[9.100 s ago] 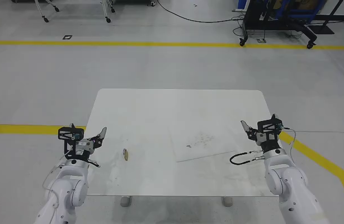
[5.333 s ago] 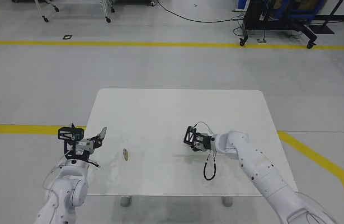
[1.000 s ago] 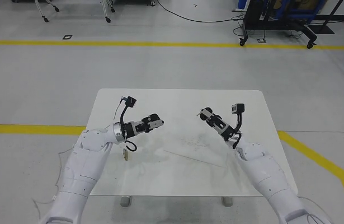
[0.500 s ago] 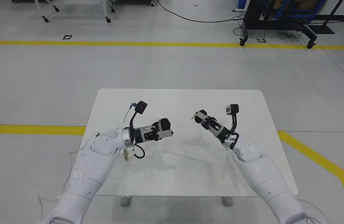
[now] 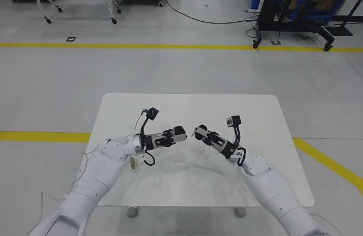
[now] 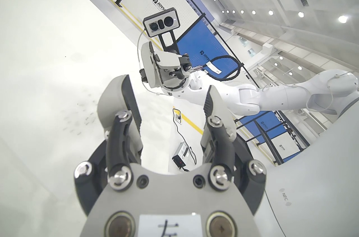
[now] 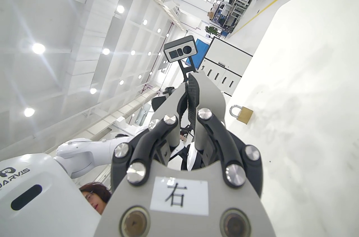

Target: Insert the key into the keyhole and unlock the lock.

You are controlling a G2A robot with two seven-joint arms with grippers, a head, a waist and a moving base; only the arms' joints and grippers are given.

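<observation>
The padlock lies flat on the table near its left front edge, no claw on it. Over the table's middle the left gripper hangs released and empty, facing the clenched right gripper close by; whether that one pinches the key I cannot tell. Insertion seems not yet begun; next, the left gripper closes in on the right one's tips, to take whatever they hold

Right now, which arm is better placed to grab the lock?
Left, probably. The left gripper is open, and the lock lies on the table beside that arm. The right gripper is shut and farther from the lock.
</observation>
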